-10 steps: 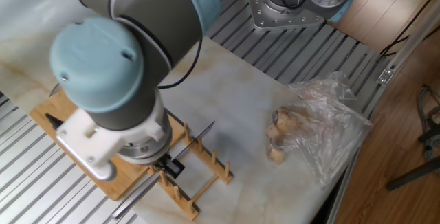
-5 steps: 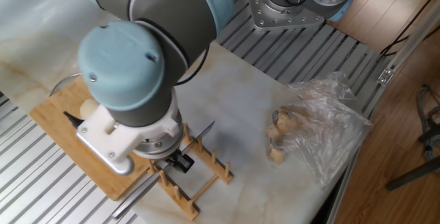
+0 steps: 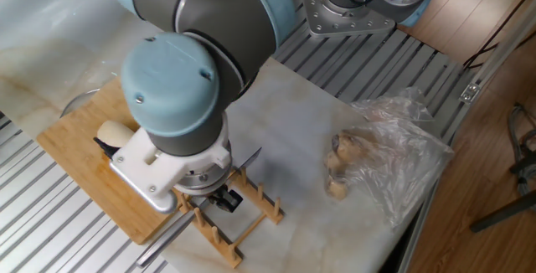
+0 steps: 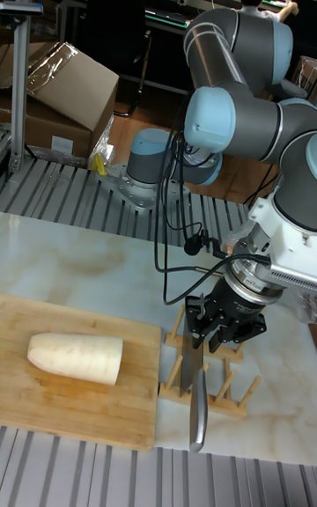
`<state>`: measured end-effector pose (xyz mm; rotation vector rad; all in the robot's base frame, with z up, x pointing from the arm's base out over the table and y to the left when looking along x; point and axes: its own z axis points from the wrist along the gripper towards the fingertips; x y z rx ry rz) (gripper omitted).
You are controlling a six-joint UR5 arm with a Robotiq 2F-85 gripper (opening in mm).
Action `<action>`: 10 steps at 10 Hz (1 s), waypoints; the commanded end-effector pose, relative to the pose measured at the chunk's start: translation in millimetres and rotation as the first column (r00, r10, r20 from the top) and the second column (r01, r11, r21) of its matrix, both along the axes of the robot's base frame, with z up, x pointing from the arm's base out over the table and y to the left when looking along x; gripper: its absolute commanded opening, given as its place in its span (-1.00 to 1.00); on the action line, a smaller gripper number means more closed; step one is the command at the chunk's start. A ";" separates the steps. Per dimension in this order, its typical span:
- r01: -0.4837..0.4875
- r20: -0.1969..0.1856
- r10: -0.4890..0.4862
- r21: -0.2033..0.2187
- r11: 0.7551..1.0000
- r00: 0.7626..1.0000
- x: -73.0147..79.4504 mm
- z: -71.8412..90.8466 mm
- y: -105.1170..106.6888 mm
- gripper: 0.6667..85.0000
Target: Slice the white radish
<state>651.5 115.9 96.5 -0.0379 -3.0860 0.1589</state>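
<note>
fixed view: sits high, looking steeply down on the desk (image 3: 293,131) from close in, arm filling the left half
tall fixed view: lower and nearer desk level, facing the robot base from across the cutting board (image 4: 79,401)
shared: cutting board, wooden rack (image 3: 239,214), knife (image 4: 197,406), radish (image 4: 75,357)

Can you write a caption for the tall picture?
Gripper above knife in wooden rack; cut piece of white radish on cutting board.
</note>
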 end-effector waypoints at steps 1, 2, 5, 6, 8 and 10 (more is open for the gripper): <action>0.004 0.011 -0.004 0.006 1.000 1.000 -0.2 -8.4 3.5 -0.29; 0.006 0.007 -0.006 -0.001 1.000 1.000 -3.1 -9.5 3.1 -0.30; 0.013 0.013 -0.013 -0.020 1.000 1.000 -3.2 -13.6 -1.1 -0.34; 0.016 0.016 -0.016 -0.020 1.000 1.000 -2.7 -15.2 -0.9 -0.34; 0.022 0.020 -0.021 -0.022 1.000 1.000 -5.2 -19.6 1.4 -0.34; 0.029 0.021 -0.029 -0.037 0.999 0.999 -8.7 -21.3 -0.1 -0.39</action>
